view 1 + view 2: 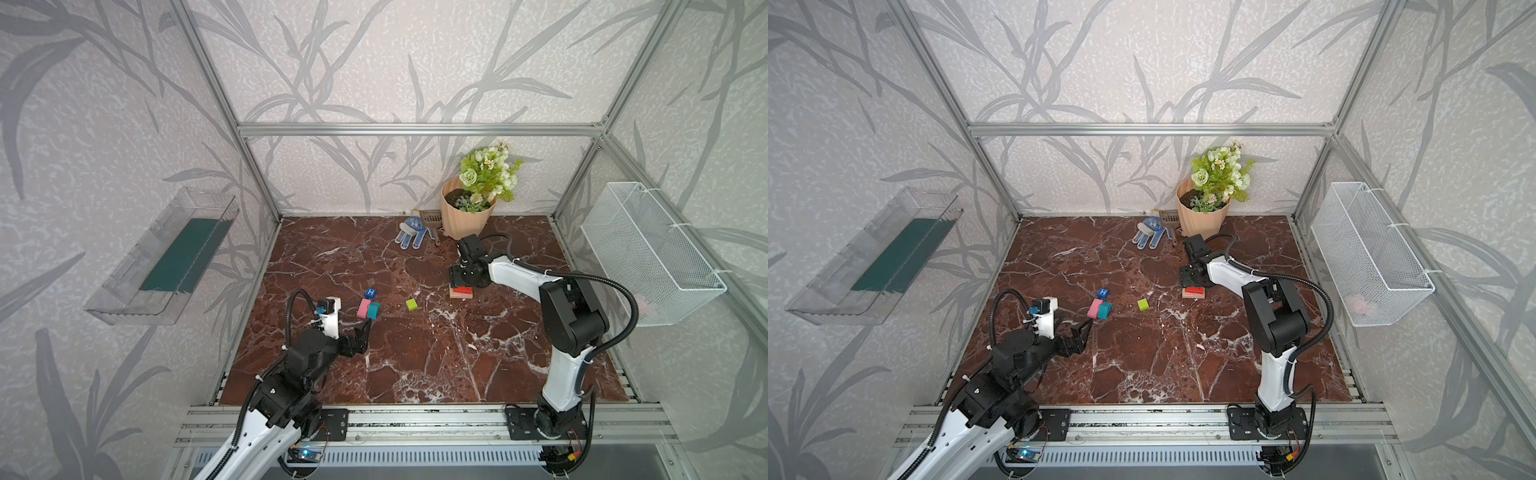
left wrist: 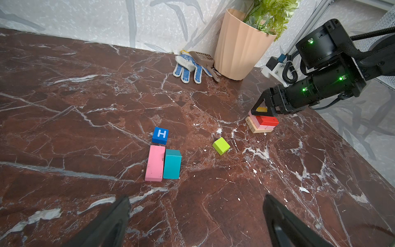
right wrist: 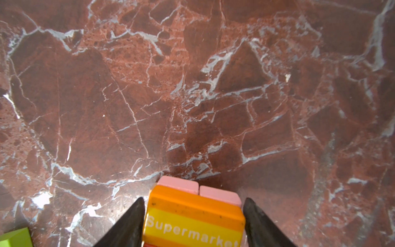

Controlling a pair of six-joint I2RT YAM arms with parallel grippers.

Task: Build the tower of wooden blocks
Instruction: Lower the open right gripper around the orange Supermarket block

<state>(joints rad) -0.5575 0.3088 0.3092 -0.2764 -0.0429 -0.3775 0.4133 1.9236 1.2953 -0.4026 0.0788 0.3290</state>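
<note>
My right pincer [image 3: 193, 200] flanked the orange block [image 3: 193, 222] at its flat sides, probably light, stiff, slick wood; pinching or not, I couldn't tell.

Both top views: tower [image 1: 462, 292] top hidden under right arm's wrist.
Right wrist view: orange block [image 3: 193, 216] cut by frame edge; red block [image 3: 148, 245] beneath it mere sliver; lime green block [image 3: 14, 238] near tower clipped at corner.
Right gripper [image 3: 193, 199] contact with orange block: cannot tell.
</note>
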